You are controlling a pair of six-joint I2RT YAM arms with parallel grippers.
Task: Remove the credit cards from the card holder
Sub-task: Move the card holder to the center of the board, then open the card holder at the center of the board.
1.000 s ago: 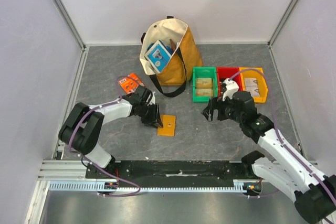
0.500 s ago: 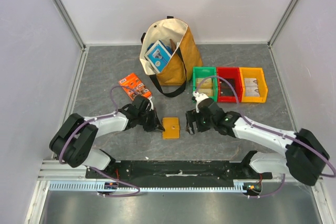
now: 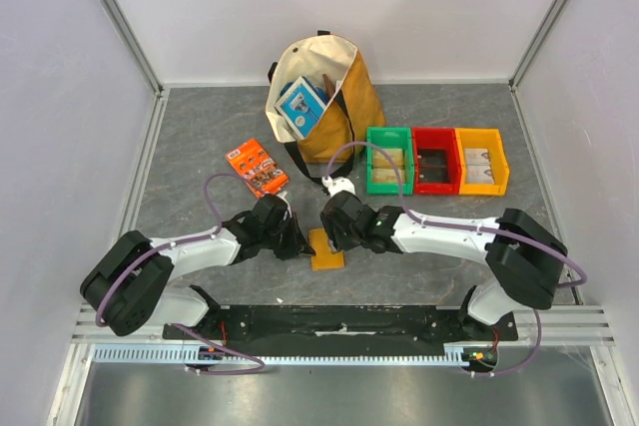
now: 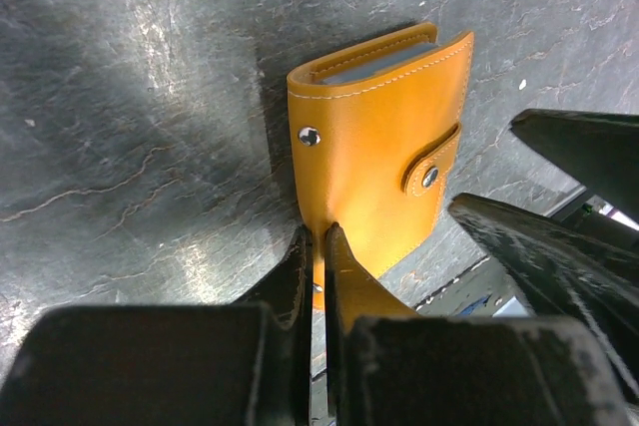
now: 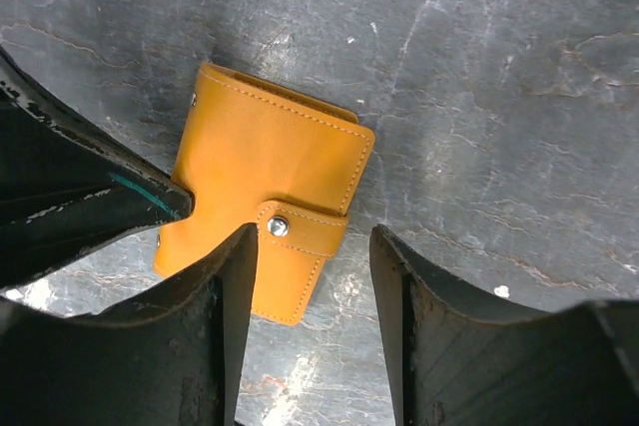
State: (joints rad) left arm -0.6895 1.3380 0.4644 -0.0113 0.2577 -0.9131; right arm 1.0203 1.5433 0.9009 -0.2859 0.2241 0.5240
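- Card holder (image 3: pixel 327 256): flat on the grey table (image 3: pixel 200 147), lower centre of the top view, between the two gripper tips.
- Folded shut, closing tab (image 4: pixel 431 162) snapped over the front face; second snap stud near the left edge in the left wrist view.
- Orange-tan, white stitching round the edges.
- Grey-blue band showing inside the holder's far end, top of the left wrist view; cards or pocket lining, cannot tell.
- Left gripper (image 4: pixel 318 256): clenched, fingers pressed together on the holder's near edge, with a thin sliver of orange visible in the slit between them.
- In the right wrist view, left fingers (image 5: pixel 120 197) coming in from the left edge, tip over the holder's left side.
- Right gripper (image 5: pixel 313 246): closing, jaws still apart and nothing clamped.
- Tab sitting between the right fingers; one finger over the holder's lower edge, the other beside the holder above bare table.
- Right fingers seen from the left wrist view as two dark blades at the right edge of frame, just beside the tab side of the holder.
- In the top view, both arms reaching inward low over the table, with their wrists close together above the holder.
- Tote bag (image 3: pixel 344 117) upright at upper centre, blue-and-white box (image 3: pixel 302 107) inside.
- Orange printed packet (image 3: pixel 257 169) left of the bag, well apart from the holder.
- Green bin (image 3: pixel 389 188), red bin (image 3: pixel 436 188), yellow-orange bin (image 3: pixel 481 188) in a row right of the bag.
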